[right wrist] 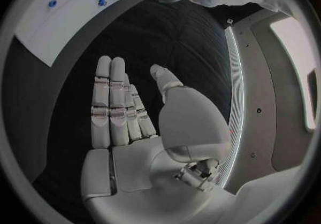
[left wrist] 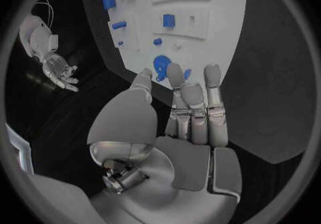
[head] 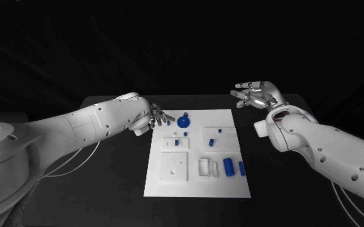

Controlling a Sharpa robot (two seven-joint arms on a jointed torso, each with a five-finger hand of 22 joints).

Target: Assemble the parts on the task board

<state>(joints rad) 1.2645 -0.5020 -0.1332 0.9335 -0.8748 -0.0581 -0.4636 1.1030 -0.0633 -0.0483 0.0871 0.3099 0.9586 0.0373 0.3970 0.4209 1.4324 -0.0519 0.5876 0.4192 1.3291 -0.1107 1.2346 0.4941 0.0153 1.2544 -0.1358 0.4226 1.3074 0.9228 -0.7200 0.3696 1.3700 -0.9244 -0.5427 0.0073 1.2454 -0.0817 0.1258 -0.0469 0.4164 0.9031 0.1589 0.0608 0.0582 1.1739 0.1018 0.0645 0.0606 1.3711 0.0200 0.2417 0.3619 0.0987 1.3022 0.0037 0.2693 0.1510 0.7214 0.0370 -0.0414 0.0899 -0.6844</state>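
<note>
Left hand [head: 155, 115] hovers at the far left corner of the board [head: 199, 185], fingers [left wrist: 194, 101] stretched out and apart, holding nothing; from its wrist the fingertips sit just short of the round blue disc [head: 183, 121], though I cannot tell whether any of them touches it. Right hand [head: 255, 95] hangs over bare bench [head: 113, 185] just beyond the board's far right corner, palm open and fingers close together, also with nothing in it and well apart from the parts. The board lies flat in the middle of the bench, long side running away from the robot. On it, the disc sits near the far left corner with a small peg [head: 168, 123] beside it; further in are a small blue block [head: 177, 143] in a recessed plate, a short piece [head: 211, 143] to its right, and nearer the robot a stubby cylinder [head: 228, 164] next to a slim bar [head: 242, 168]. These pieces look like hard moulded plastic: light, stiff, not likely to break, but smooth enough to slide or skitter on the white plate if nudged sideways. The disc lies low against the board, so I would judge its rim the place to pinch, thumb on one side and a finger opposite. The cylinder would roll if pushed; gripping it across its middle from above seems safest.
</note>
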